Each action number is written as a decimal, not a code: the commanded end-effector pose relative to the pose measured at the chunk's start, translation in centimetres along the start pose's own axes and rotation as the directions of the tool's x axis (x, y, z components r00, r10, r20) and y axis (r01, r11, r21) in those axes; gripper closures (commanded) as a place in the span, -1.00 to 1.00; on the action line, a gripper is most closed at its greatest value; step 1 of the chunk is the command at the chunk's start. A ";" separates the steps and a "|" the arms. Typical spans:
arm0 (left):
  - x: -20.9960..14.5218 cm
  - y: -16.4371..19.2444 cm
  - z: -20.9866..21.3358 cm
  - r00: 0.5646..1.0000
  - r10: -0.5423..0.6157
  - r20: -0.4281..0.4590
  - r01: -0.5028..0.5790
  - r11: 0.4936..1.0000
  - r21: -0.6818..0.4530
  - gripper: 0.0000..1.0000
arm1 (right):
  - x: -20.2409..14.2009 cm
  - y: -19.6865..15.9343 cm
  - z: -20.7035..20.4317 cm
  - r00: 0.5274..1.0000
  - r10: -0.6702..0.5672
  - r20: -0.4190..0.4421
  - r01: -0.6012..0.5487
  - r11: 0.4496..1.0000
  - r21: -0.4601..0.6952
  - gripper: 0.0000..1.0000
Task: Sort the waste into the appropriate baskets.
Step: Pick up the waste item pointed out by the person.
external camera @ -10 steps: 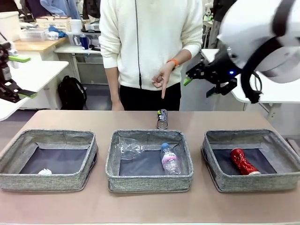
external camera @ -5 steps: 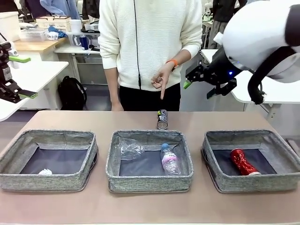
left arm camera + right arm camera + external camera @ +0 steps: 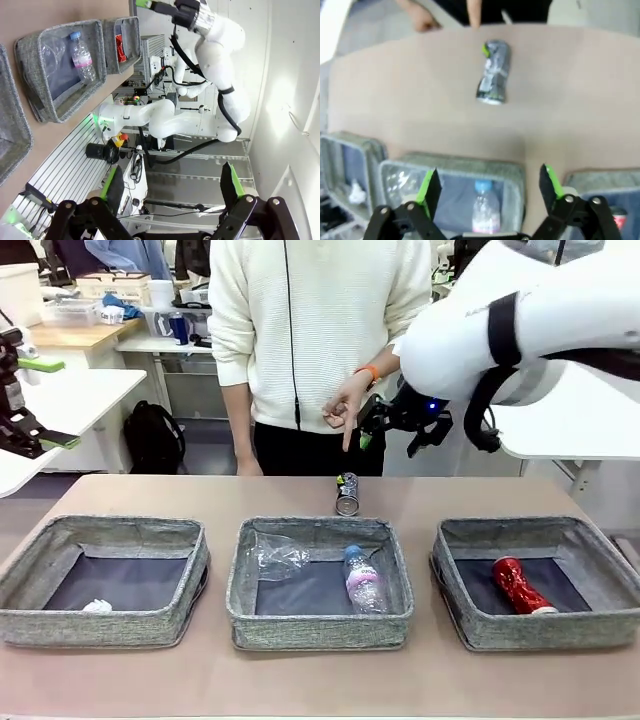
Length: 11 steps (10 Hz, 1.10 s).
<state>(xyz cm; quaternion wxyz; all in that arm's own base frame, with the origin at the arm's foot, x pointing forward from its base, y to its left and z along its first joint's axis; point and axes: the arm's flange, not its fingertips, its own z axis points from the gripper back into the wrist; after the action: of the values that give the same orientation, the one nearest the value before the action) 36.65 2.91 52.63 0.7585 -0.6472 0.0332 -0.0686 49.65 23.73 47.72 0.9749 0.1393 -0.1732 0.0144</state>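
Observation:
A dark printed can [image 3: 346, 494] lies on the table just behind the middle basket [image 3: 320, 632]; a person's hand [image 3: 345, 410] points down at it. My right gripper [image 3: 372, 426] hangs open high above the can, which lies ahead of its fingers in the right wrist view, the can [image 3: 493, 77] beyond the gripper [image 3: 489, 186]. The left basket [image 3: 100, 628] holds a white paper ball [image 3: 97, 607]. A clear cup [image 3: 275, 555] and a bottle [image 3: 362, 580] lie in the middle one. A red can [image 3: 520, 585] lies in the right basket [image 3: 540, 632]. My left gripper [image 3: 45, 403] stands open, off the table's left.
The person stands at the far edge behind the can. Bare tabletop runs in front of and between the baskets. In the left wrist view the open gripper [image 3: 172, 182] looks across at the right arm [image 3: 215, 50] and the baskets [image 3: 60, 100].
My right arm has swung left from the far right, bringing its open gripper beside the person's pointing hand above the can. The left arm and the waste have not moved.

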 end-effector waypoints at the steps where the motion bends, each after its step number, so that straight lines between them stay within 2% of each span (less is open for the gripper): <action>1: -0.1 -0.1 -0.2 1.000 -0.010 0.016 0.010 1.000 -0.006 -1.00 | 3.8 2.9 -3.5 0.999 -0.023 -0.027 0.020 0.996 -0.082 -1.00; 2: -0.1 -0.1 -0.2 1.000 -0.010 0.016 0.010 1.000 -0.006 -1.00 | 5.2 3.7 -6.6 0.998 -0.011 -0.064 0.003 0.992 -0.127 -1.00; 3: -0.1 -0.1 -0.2 1.000 -0.010 0.016 0.010 1.000 -0.006 -1.00 | 6.2 4.2 -9.1 0.996 -0.030 -0.086 0.019 0.993 -0.119 -1.00; 6: -0.1 -0.1 -0.2 1.000 -0.010 0.016 0.010 1.000 -0.006 -1.00 | 6.8 4.4 -15.7 0.993 -0.108 -0.056 0.099 0.984 -0.148 -1.00; 7: -0.1 -0.1 -0.2 1.000 -0.010 0.016 0.010 1.000 -0.006 -1.00 | 6.4 4.3 -16.9 0.993 -0.112 -0.027 0.105 0.976 -0.191 -1.00; 11: -0.1 -0.1 -0.2 1.000 -0.010 0.016 0.010 1.000 -0.006 -1.00 | 5.6 2.8 -19.0 0.988 -0.144 -0.058 0.127 0.965 -0.231 -1.00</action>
<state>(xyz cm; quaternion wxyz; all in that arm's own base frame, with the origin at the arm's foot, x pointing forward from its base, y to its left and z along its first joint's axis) 36.65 2.92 52.63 0.7586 -0.6471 0.0330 -0.0684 61.05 31.17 33.23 0.9900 0.0545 -0.1201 -0.0510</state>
